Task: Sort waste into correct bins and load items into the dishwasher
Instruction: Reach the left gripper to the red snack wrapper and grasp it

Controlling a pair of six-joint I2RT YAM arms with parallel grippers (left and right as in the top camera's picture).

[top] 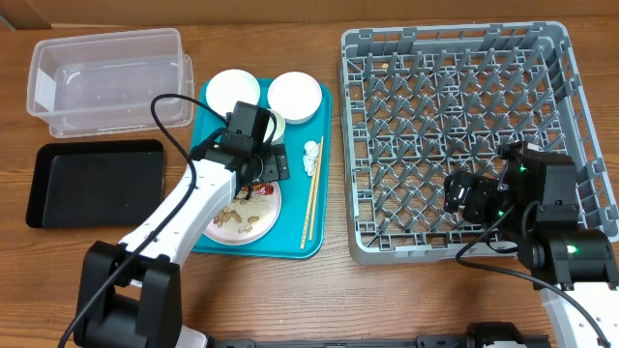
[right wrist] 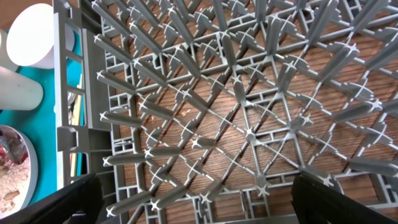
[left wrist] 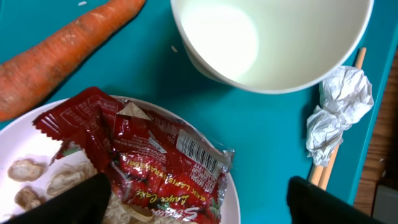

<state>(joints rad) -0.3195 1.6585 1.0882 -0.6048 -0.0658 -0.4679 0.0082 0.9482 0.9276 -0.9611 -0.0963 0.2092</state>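
A crumpled red wrapper [left wrist: 149, 155] lies on the round white plate [left wrist: 25, 149] beside tan peanut-like scraps [left wrist: 25, 171]. My left gripper [left wrist: 196, 208] is open, low over the plate, with one finger on each side of the wrapper. An orange carrot [left wrist: 56, 53], a white cup [left wrist: 267, 43], a white paper wad [left wrist: 336, 109] and wooden chopsticks [left wrist: 326, 168] lie around it on the teal tray [top: 208, 242]. Two white bowls [top: 232, 90] [top: 294, 95] stand at the tray's far end. My right gripper [right wrist: 199, 205] hangs open and empty over the grey dish rack [right wrist: 236, 112].
The clear plastic tub [top: 106, 82] sits at the far left, with the shallow black tray [top: 92, 182] in front of it. The dish rack [top: 455, 126] fills the right side, its upright pegs bare. The left arm's cable loops over the tray's left edge.
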